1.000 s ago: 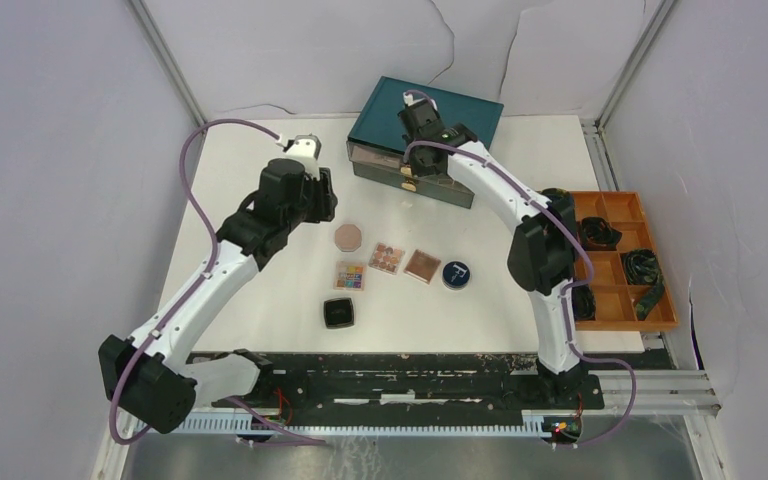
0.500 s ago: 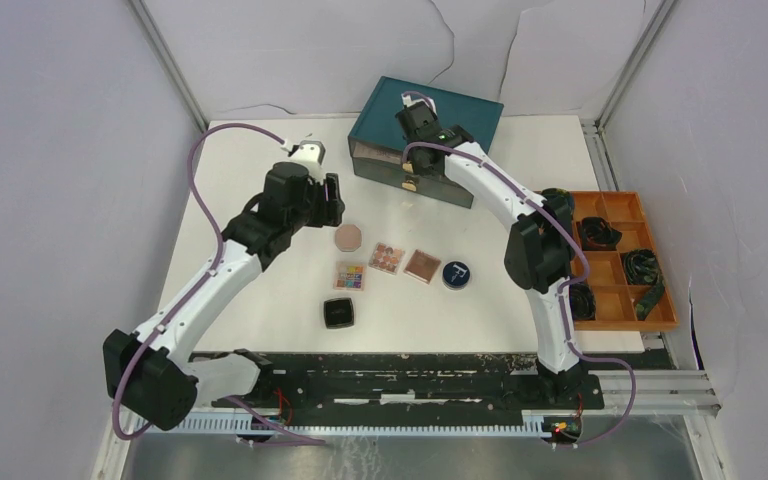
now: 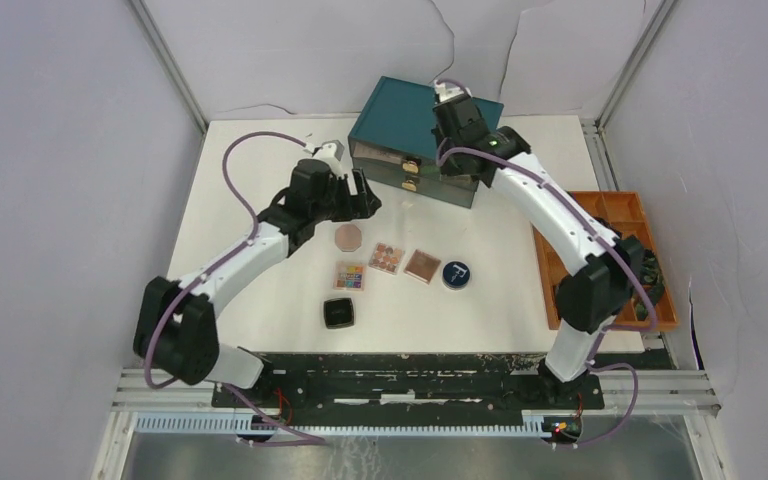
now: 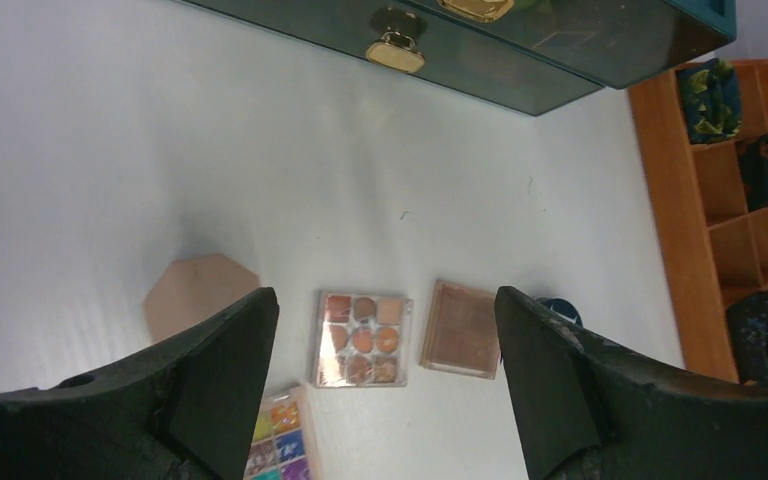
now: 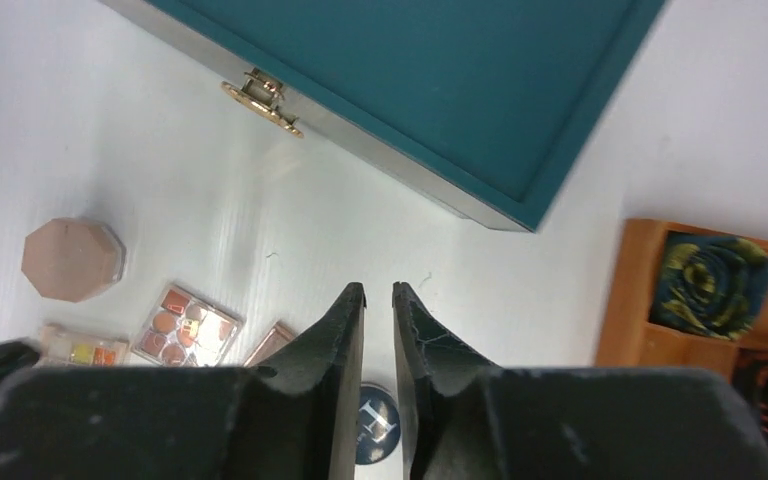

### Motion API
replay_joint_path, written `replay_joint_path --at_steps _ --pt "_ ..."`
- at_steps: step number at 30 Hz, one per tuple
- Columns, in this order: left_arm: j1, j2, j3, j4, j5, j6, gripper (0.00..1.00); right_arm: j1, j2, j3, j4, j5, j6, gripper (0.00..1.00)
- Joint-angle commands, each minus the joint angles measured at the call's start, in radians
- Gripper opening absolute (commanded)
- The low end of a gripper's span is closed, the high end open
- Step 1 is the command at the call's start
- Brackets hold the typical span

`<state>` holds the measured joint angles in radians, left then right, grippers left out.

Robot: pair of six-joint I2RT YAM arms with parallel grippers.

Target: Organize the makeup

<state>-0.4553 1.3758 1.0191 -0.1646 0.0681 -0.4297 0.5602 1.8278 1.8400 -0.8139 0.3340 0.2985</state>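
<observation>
The makeup lies on the white table in front of the teal drawer box (image 3: 430,110). There is a pink octagonal compact (image 3: 348,236), a colourful palette (image 3: 349,276), an orange-toned palette (image 3: 386,258), a brown square palette (image 3: 422,266), a dark blue round compact (image 3: 456,274) and a black square compact (image 3: 338,314). My left gripper (image 3: 365,196) hovers open and empty just behind the octagonal compact (image 4: 195,300), with the orange-toned palette (image 4: 363,338) seen between its jaws. My right gripper (image 3: 457,135) hangs over the box top, jaws a narrow gap apart, holding nothing.
Two gold knobs (image 3: 411,175) sit on the box front. An orange compartment tray (image 3: 640,326) with dark rolled-up cloths (image 3: 643,265) stands at the right table edge, partly behind the right arm. Grey walls close in on both sides.
My right gripper has left the knob on the box front, risen over the box top and parted its jaws slightly. My left gripper has moved right toward the box and opened wider.
</observation>
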Motion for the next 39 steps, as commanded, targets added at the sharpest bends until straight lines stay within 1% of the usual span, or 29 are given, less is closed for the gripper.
replay_joint_path --at_steps 1,3,6,8,10,14,17,21,24,31,39 --pt "0.003 0.131 -0.012 0.278 0.151 -0.259 0.83 -0.014 -0.134 -0.030 -0.033 0.101 -0.064 0.25" --pt "0.004 0.202 -0.027 0.401 0.182 -0.374 0.78 -0.048 -0.173 -0.053 -0.037 0.105 -0.071 0.29" --pt "0.003 0.308 -0.024 0.563 0.185 -0.526 0.72 -0.131 -0.224 -0.091 -0.040 0.039 -0.043 0.29" --pt "0.003 0.375 0.012 0.607 0.168 -0.591 0.70 -0.177 -0.254 -0.128 -0.031 0.006 -0.028 0.29" --pt "0.001 0.432 0.037 0.653 0.141 -0.653 0.69 -0.197 -0.267 -0.152 -0.023 -0.007 -0.024 0.29" --pt "0.001 0.513 0.070 0.740 0.086 -0.760 0.66 -0.208 -0.268 -0.177 -0.015 -0.026 -0.015 0.29" --pt "-0.001 0.582 0.108 0.791 0.082 -0.816 0.65 -0.217 -0.259 -0.177 -0.012 -0.033 -0.012 0.29" --pt "-0.003 0.653 0.156 0.811 0.076 -0.837 0.64 -0.234 -0.249 -0.169 -0.010 -0.037 -0.011 0.29" --pt "-0.004 0.691 0.155 0.826 0.061 -0.861 0.62 -0.246 -0.244 -0.168 -0.012 -0.037 -0.014 0.29" --pt "-0.005 0.735 0.133 0.875 0.044 -0.907 0.60 -0.272 -0.218 -0.159 -0.014 -0.048 -0.006 0.29" --pt "-0.005 0.809 0.202 0.901 0.048 -0.943 0.59 -0.292 -0.183 -0.136 -0.020 -0.050 -0.008 0.29"
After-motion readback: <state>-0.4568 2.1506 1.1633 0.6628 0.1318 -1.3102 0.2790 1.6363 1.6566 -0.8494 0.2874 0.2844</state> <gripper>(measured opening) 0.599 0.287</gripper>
